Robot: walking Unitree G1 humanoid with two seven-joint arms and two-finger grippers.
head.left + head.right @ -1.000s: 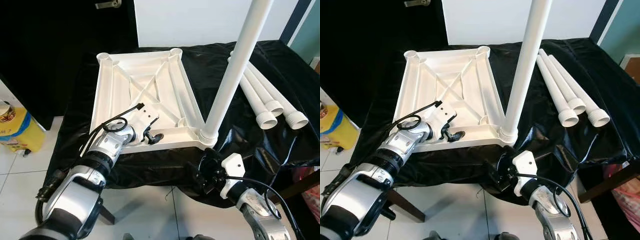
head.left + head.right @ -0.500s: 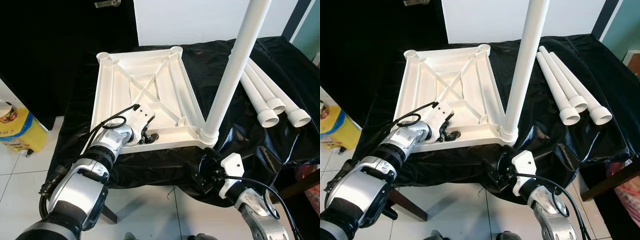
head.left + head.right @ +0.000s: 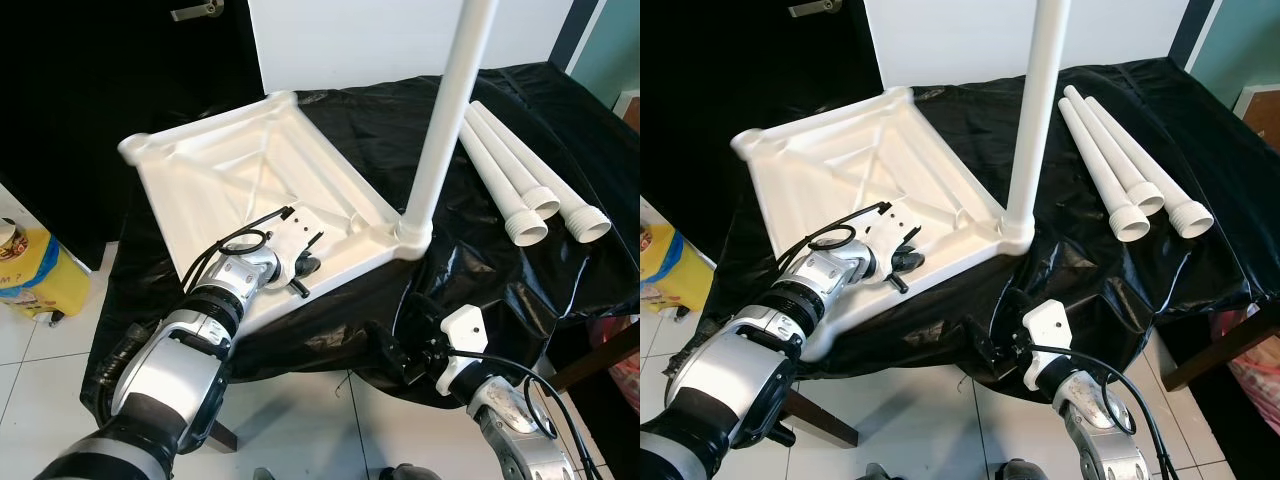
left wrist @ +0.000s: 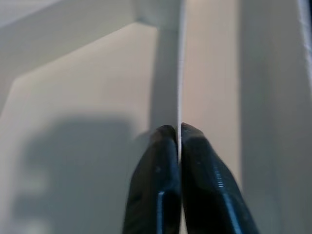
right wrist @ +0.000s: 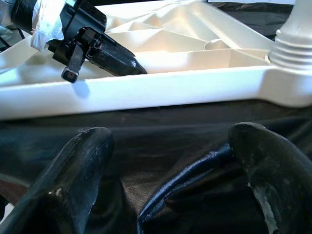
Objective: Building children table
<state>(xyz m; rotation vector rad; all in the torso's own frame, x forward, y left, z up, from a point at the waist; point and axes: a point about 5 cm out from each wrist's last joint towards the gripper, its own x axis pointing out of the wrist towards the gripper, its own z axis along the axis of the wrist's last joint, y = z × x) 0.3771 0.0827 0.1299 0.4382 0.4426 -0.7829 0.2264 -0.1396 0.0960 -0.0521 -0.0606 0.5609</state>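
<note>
One white tabletop lies upside down on the surface. One leg stands in its corner. Three loose legs lie near the surface's right edge.

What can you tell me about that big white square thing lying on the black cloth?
The tabletop looks like white moulded plastic and lies upside down on the black cloth, its underside up, showing raised ribs that cross in an X. It has round sockets at its corners. One leg stands upright in the near right corner socket. The left gripper is shut on a thin rib near the front edge. Three loose legs lie apart from it on the right.
</note>
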